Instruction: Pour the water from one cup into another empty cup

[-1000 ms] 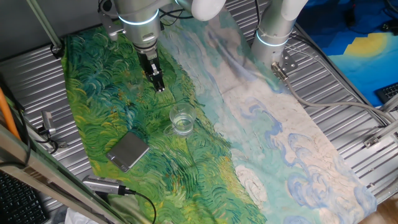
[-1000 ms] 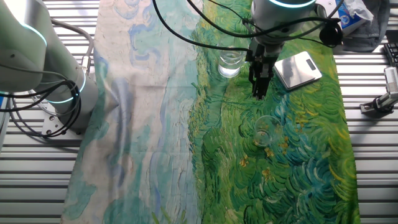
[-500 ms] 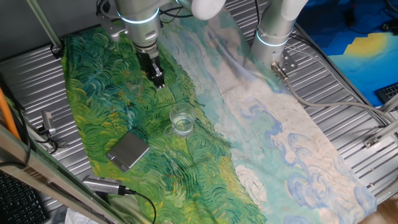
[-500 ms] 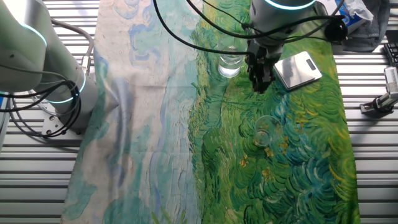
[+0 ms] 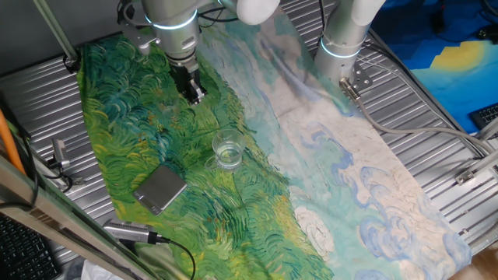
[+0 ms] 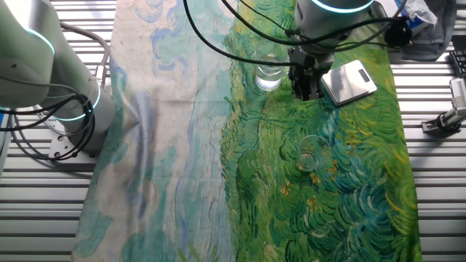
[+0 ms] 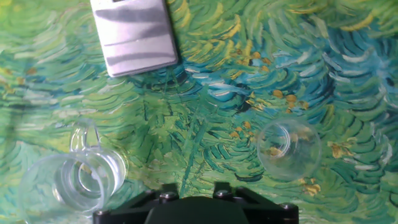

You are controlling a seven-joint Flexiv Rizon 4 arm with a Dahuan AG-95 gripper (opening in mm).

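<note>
The end effector (image 6: 306, 91) hangs above the worktop (image 6: 349, 182) holding nothing; whether its fingers are spread or closed I cannot tell. In the hand view the 1 small clear cup (image 7: 288, 149) sits at 3 o'clock, the handled cup (image 7: 74, 180) at 8 o'clock, well apart, and the grey block (image 7: 134, 34) at 11 o'clock. Water is too faint to confirm. Risk: clear glass on a busy cloth (image 5: 132, 117) invites a misjudged descent, clipping a rim and tipping a cup.

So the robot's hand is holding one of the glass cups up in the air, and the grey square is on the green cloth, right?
Not quite. The gripper holds nothing: in the other fixed view both glass cups stand on the green cloth. The grey square does lie on it.
</note>
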